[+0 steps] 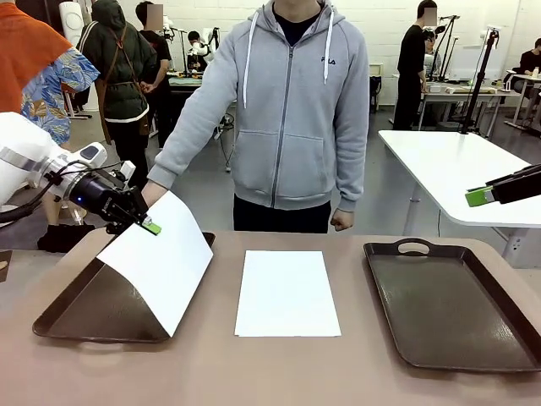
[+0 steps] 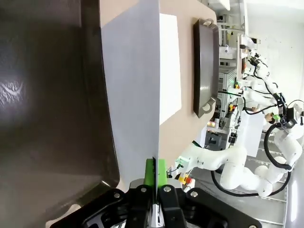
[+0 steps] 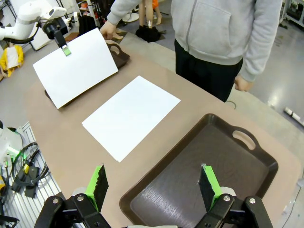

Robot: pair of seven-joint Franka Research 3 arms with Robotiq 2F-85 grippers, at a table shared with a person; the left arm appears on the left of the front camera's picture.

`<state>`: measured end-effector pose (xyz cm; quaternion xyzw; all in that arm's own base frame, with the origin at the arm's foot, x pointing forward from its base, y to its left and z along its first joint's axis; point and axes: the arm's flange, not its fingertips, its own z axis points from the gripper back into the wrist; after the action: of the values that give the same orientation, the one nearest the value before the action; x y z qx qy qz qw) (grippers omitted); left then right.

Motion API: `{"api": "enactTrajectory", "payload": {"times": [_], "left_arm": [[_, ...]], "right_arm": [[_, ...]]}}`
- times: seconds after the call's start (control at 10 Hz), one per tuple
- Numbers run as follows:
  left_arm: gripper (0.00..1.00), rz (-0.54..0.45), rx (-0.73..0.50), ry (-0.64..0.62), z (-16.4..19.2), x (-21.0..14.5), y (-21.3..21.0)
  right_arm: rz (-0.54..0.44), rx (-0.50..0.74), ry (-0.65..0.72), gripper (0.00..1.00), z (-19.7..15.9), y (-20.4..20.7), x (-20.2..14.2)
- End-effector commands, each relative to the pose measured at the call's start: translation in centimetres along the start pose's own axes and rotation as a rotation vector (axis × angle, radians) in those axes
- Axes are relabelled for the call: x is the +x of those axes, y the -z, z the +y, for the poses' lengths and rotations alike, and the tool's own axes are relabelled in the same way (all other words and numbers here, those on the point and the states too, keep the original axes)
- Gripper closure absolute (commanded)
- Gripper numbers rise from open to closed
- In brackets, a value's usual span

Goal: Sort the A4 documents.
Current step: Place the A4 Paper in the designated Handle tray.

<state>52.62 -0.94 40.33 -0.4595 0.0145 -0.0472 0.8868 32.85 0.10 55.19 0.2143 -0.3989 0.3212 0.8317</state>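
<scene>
Setting: a brown table [image 1: 355,372] in a busy workshop, with other benches and people behind it. All places below are given from the flat sheet at its centre.

1. Person [image 1: 300,110]: stands at the far edge, directly beyond the flat sheet.
2. Right tray [image 1: 448,313]: dark, handled and bare, on the robot's right of the flat sheet with a strip of table between them.
3. Left tray [image 1: 93,313]: the matching tray on the opposite side, largely covered by the held sheet.
4. Flat sheet [image 1: 287,292]: white A4 lying flat, long axis running from the robot to the person, clear of both trays.
5. Held sheet [image 1: 161,262]: white A4 slanting over the left tray, high edge away from the flat sheet and low edge towards it. Its near corner overhangs the rim on the flat sheet's side.
6. Left gripper [image 1: 150,227]: clamped on the held sheet's upper edge. It is the nearer arm, and the tray floor lies straight below, so a release there looks unobstructed.
7. Right gripper [image 3: 152,167]: pads wide apart and empty, above the right tray's near end.
8. Hand [image 1: 154,193]: the person's, at the held sheet's far top corner. Whether it touches the sheet cannot be told.
</scene>
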Motion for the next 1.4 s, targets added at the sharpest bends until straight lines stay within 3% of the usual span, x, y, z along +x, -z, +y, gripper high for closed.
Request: {"api": "enactTrajectory", "payload": {"times": [0.0,0.4,0.9,1.3], "left_arm": [[0.99,0.029,0.01,0.049,-0.1,1.8,-1.4],[0.99,-0.001,0.111,-0.005,0.9,1.4,-3.4],[0.99,-0.016,0.161,-0.08,2.4,1.8,-1.7],[0.99,-0.14,0.195,-0.143,3.2,1.9,-2.4]], "right_arm": [[-0.004,0.016,0.0,0.0,0.0,0.3,-0.1],[-0.004,0.016,0.0,0.0,0.0,0.3,-0.1],[-0.004,0.016,0.0,0.0,0.0,0.3,-0.1],[-0.004,0.016,0.0,0.0,0.0,0.3,-0.1]]}}
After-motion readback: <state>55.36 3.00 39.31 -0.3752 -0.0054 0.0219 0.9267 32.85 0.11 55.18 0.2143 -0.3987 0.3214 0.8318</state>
